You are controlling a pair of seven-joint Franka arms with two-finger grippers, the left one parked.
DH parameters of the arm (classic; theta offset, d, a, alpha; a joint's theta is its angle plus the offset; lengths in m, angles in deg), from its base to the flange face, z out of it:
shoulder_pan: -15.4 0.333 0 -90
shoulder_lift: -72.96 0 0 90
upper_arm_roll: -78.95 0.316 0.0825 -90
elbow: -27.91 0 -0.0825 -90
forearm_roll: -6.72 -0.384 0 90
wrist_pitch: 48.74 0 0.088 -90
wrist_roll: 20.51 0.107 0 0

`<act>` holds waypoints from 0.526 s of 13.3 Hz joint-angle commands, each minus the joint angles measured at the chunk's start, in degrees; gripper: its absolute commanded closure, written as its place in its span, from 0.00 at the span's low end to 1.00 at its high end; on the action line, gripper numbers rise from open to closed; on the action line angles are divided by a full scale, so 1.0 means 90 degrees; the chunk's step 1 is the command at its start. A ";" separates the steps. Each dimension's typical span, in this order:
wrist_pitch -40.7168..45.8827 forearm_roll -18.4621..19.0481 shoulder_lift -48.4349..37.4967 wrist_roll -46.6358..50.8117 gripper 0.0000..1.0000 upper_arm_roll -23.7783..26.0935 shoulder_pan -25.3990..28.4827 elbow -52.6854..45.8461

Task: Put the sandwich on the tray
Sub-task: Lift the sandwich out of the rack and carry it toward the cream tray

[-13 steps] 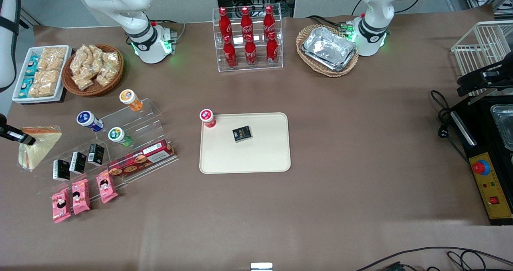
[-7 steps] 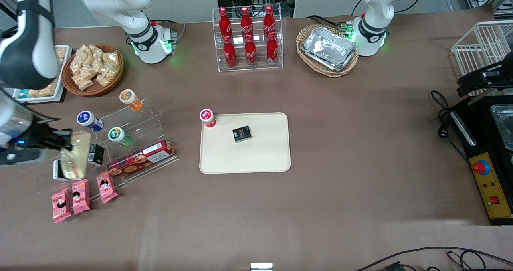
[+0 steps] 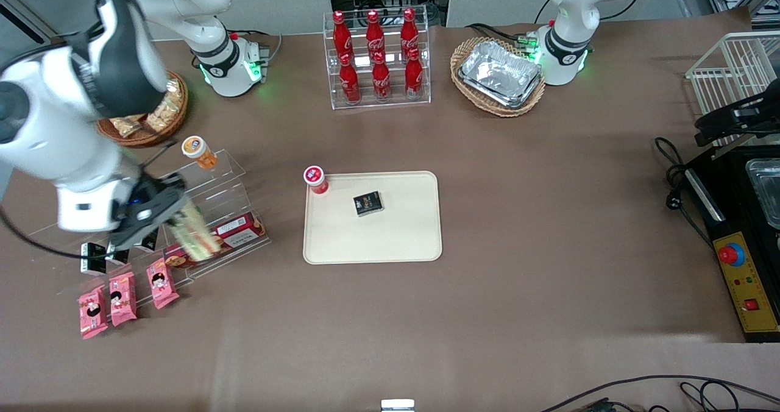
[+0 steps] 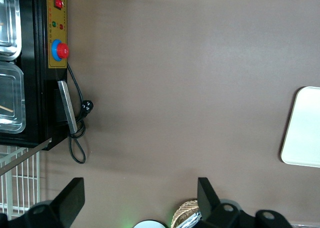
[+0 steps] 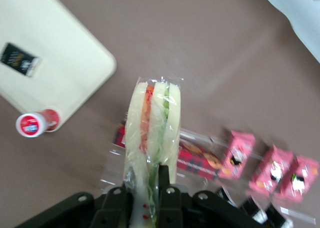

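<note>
pincer [image 5: 150,188]: clamped on sandwich [image 5: 152,133], held in the air above the clear display stand [image 3: 213,180] | tray [image 3: 396,235]: flat on desk [image 3: 548,217], well apart from pincer, toward the parked arm's end

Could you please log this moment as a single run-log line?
phase: carry | gripper: shut on sandwich, above clear display stand | tray: holds black box, sandwich not placed

Robot lab mocked up as snack shop: cola bottle rack [image 3: 376,58], acrylic display steps [image 3: 213,180], control box [image 3: 746,287].
</note>
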 commanded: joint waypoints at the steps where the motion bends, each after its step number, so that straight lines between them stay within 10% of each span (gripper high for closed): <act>1: -0.0358 -0.0018 0.0384 -0.0785 0.78 0.0792 0.0085 -0.0231; 7: -0.0947 0.0731 0.1175 -0.1102 0.77 0.1156 0.1322 -0.0231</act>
